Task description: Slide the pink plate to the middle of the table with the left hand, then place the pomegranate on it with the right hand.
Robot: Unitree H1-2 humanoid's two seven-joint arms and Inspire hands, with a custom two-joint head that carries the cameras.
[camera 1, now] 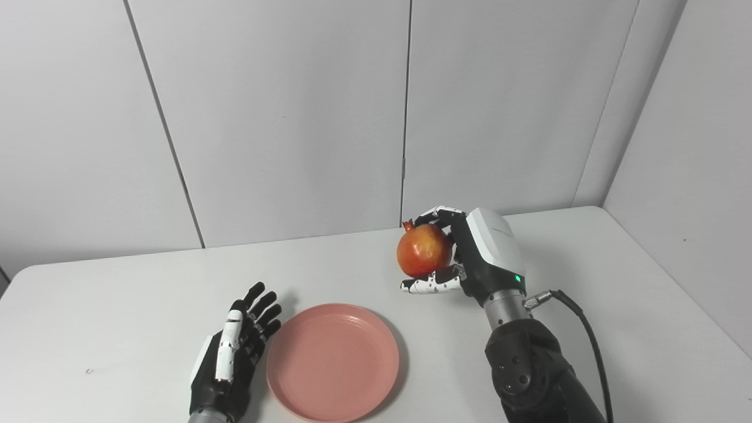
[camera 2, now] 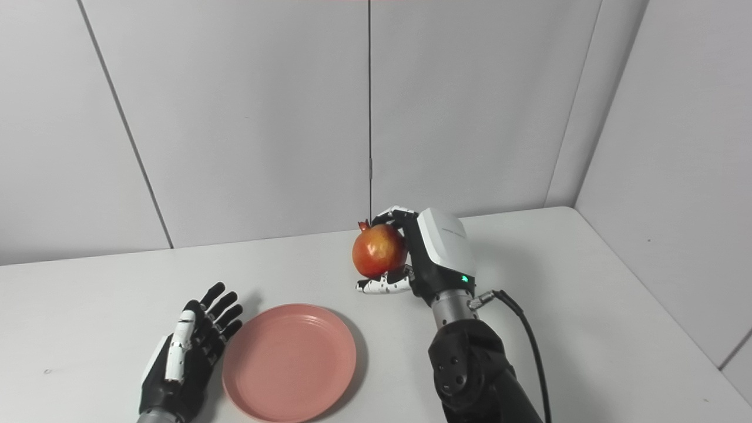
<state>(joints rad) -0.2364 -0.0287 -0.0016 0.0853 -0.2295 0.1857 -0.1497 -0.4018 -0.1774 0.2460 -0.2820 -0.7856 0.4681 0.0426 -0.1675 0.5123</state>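
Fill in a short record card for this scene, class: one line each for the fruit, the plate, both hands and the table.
fruit: pomegranate, held clear of the table
plate: pink plate, bare, near the front edge
right hand: right hand shut on the fruit, beyond the plate
left hand: left hand open, beside the plate's left rim
table: white table

Both cameras sat up high on the robot's head, side by side. They looked forward and down at the white worktop (camera 1: 117, 305), with gray walls behind it. The left eye view stood a little more to the left. Both saw the same close scene, only shifted a bit sideways between them.
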